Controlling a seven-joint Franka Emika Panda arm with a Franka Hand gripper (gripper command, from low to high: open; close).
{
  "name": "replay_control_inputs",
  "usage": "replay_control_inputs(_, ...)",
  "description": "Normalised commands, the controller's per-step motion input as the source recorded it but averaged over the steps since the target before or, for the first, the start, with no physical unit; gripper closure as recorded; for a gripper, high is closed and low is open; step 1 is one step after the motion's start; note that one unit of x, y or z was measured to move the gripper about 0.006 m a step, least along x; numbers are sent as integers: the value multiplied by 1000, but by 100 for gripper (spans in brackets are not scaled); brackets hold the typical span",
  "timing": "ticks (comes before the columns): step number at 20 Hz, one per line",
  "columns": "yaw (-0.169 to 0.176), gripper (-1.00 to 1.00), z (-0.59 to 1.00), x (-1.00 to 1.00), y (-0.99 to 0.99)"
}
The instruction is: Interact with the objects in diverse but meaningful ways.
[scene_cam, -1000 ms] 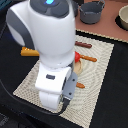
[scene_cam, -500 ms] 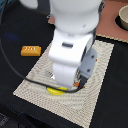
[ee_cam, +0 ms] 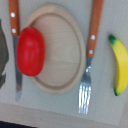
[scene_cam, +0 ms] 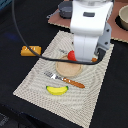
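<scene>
A red tomato [scene_cam: 72, 55] [ee_cam: 31, 51] lies on the rim of a round wooden plate [scene_cam: 67, 69] [ee_cam: 57, 30] on the beige mat [scene_cam: 35, 80]. A yellow banana [scene_cam: 57, 90] [ee_cam: 119, 65] lies on the mat, in front of an orange-handled fork [scene_cam: 65, 80] [ee_cam: 89, 55]. The golden bread loaf [scene_cam: 31, 50] rests on the dark table at the exterior view's left. The white arm [scene_cam: 89, 30] hangs over the plate and tomato. My gripper's fingers show in neither view.
An orange-handled knife [ee_cam: 15, 45] lies beside the plate, with a dark shape [ee_cam: 2, 60] past it. A grey pot [scene_cam: 65, 9] and a bowl [scene_cam: 122, 17] stand on a brown board [scene_cam: 117, 32] at the back.
The arm has moved from the mat's near part toward the back of the exterior view, uncovering the fork and banana. It now stands over the plate and tomato.
</scene>
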Motion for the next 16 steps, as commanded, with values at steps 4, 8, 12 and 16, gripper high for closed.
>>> replay_control_inputs(4,10,-100,-32,-104,866)
replay_control_inputs(8,16,-100,-77,-182,837)
replay_control_inputs(12,20,-100,-151,-274,791)
replay_control_inputs(16,25,-100,-200,-335,749)
